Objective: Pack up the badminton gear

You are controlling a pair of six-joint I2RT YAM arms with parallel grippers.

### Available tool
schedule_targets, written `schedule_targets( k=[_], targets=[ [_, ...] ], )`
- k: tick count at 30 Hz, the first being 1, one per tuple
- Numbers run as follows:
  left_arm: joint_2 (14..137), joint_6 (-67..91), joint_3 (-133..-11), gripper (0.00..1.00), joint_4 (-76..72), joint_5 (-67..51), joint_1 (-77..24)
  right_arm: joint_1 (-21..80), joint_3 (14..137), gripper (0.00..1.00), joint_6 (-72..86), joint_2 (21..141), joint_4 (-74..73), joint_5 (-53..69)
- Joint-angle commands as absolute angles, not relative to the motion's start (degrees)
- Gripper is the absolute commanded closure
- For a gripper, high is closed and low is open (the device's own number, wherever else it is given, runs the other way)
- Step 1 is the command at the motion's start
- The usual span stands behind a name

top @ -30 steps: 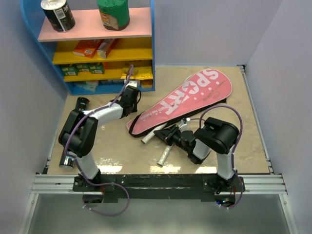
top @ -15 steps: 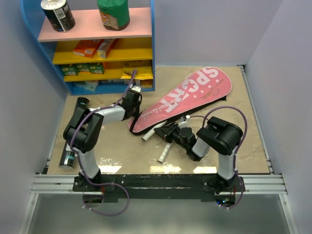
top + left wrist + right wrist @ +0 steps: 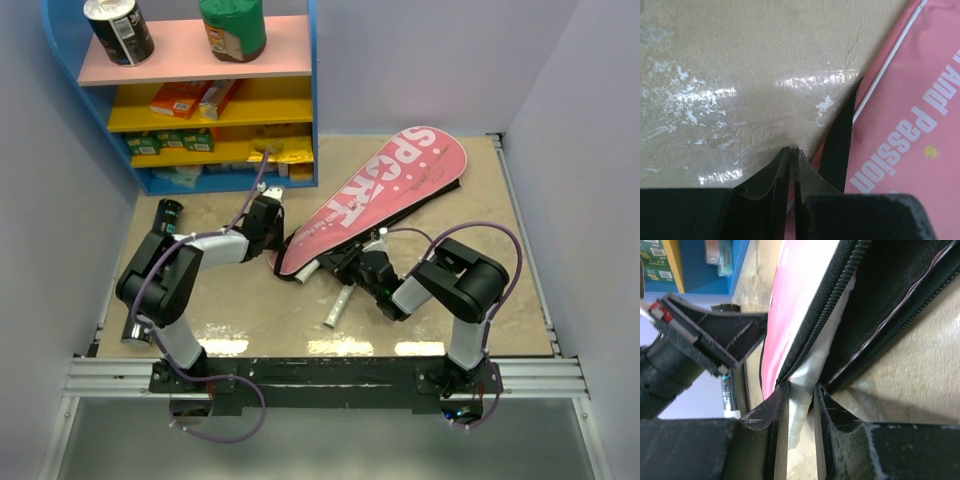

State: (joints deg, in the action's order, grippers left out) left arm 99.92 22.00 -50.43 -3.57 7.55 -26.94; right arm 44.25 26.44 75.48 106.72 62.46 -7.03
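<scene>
item: pink cover (image 3: pixel 385 195), lying slantwise from the middle of the table (image 3: pixel 250 312) toward its far right corner, zip agape. right gripper (image 3: pixel 801 390): pinching white racket handle (image 3: pixel 798 417) at the opening. left gripper (image 3: pixel 791 150): fingers nearly pressed together by cover's black edge; hold cannot be told. hazard: handle snags the zip, unanchored cover slides away.

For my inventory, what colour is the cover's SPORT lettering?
White, on the pink cover; clearest from the top external view.
</scene>
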Motion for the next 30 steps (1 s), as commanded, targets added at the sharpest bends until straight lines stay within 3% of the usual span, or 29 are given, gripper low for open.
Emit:
schedule_targets(
  k=[1,21,22,25,30],
  targets=[
    [96.68,23.99,-47.55,0.88,-0.88,2.99,-28.04,43.07,28.91,1.00,70.75,107.66,62.49,-11.69],
    [89.83,26.72,-43.42,0.91,-0.35,-1.32,-34.72,41.84,39.02,1.00,65.04,113.29,54.15,-10.46],
    [89.39,26.81,-43.50,0.92,-0.35,-1.32,-34.72,41.92,39.11,0.88,64.78,113.20,53.36,-10.37],
    [88.68,26.72,-43.77,0.91,-0.09,-0.18,-34.80,41.75,38.15,0.67,63.90,111.19,51.33,-9.58],
    [87.72,26.45,-43.77,0.91,1.93,3.25,-34.72,41.75,36.04,0.57,60.12,100.49,40.12,-9.23]
  ],
)
